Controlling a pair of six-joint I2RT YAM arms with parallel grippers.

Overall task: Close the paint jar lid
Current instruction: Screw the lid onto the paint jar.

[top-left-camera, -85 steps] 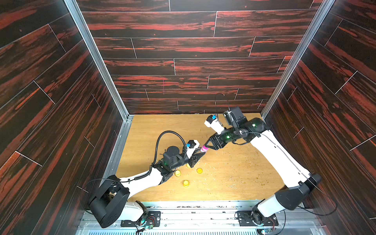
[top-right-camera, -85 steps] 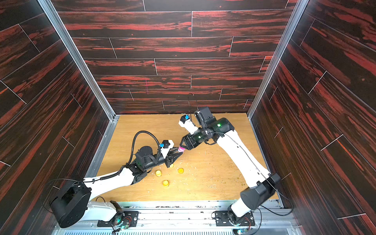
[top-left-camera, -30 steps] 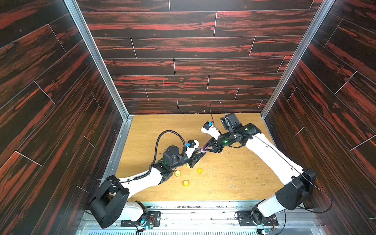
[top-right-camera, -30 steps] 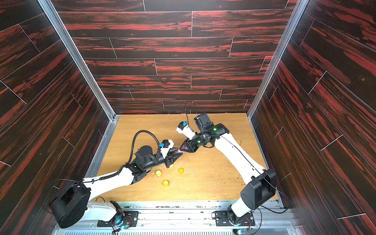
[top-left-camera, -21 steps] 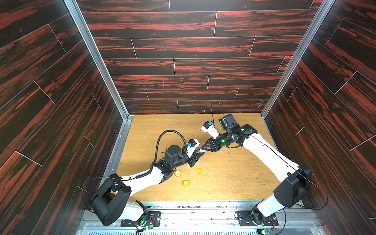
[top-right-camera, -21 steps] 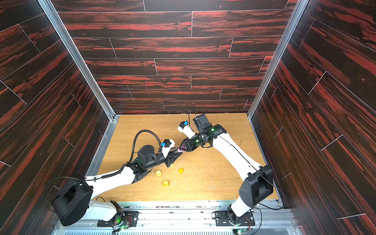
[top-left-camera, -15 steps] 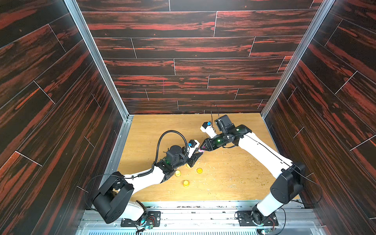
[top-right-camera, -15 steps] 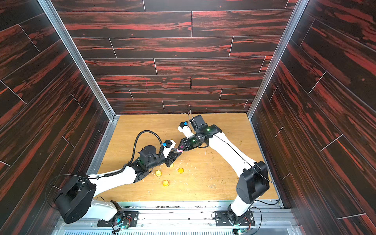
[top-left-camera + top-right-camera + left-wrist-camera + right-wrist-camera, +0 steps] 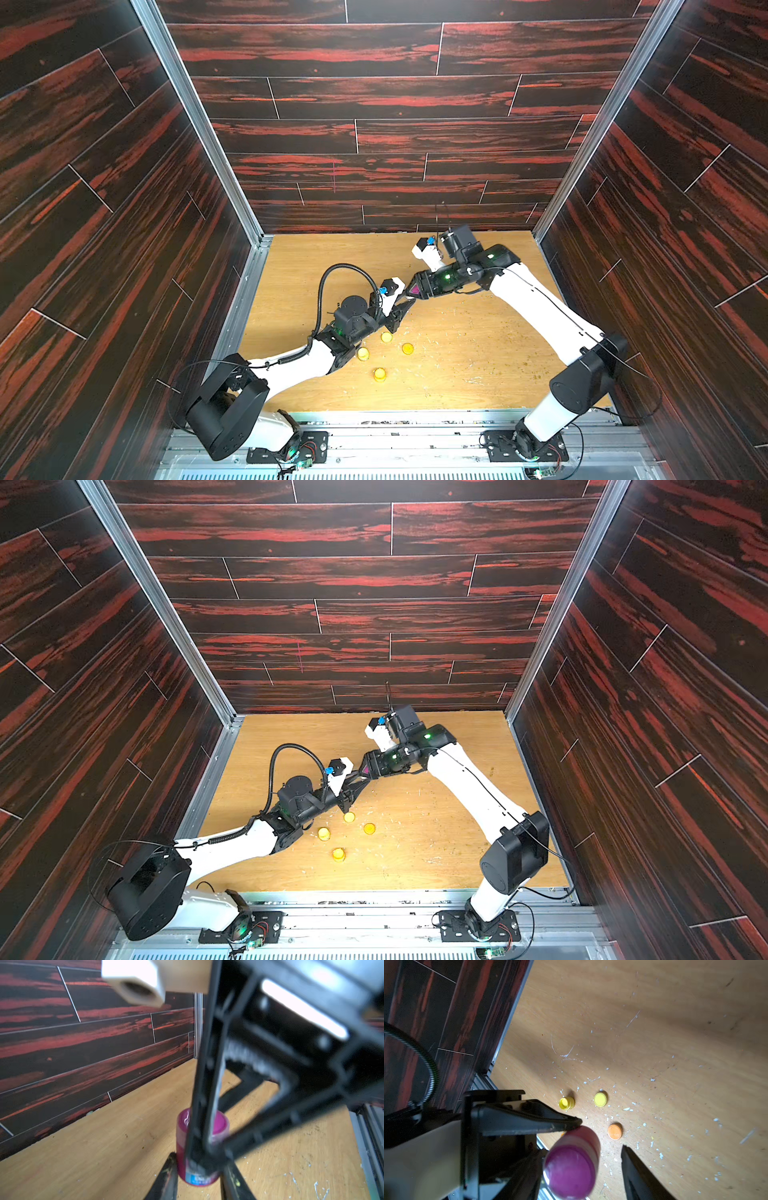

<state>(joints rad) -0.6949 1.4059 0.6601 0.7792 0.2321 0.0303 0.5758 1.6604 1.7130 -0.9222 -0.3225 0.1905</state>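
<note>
My left gripper [image 9: 200,1180] is clenched low on the jar [image 9: 182,1142], held above the table [image 9: 457,365] between my arms (judged light, rigid, slick plastic; may twist in grip). My right gripper [image 9: 581,1169] is parted around the lid [image 9: 570,1169], not pinching; the best hold is its rim.

The worktop [image 9: 478,332] is pale wood-grain board, matt and scuffed (flecked with white crumbs). The walls [image 9: 374,95] are dark, red-streaked wood-look planks, framed by brushed metal rails [image 9: 197,120]. The paint jar [image 9: 571,1169] is glossy magenta plastic. The yellow cap [image 9: 600,1099] looks like smooth plastic.
</note>
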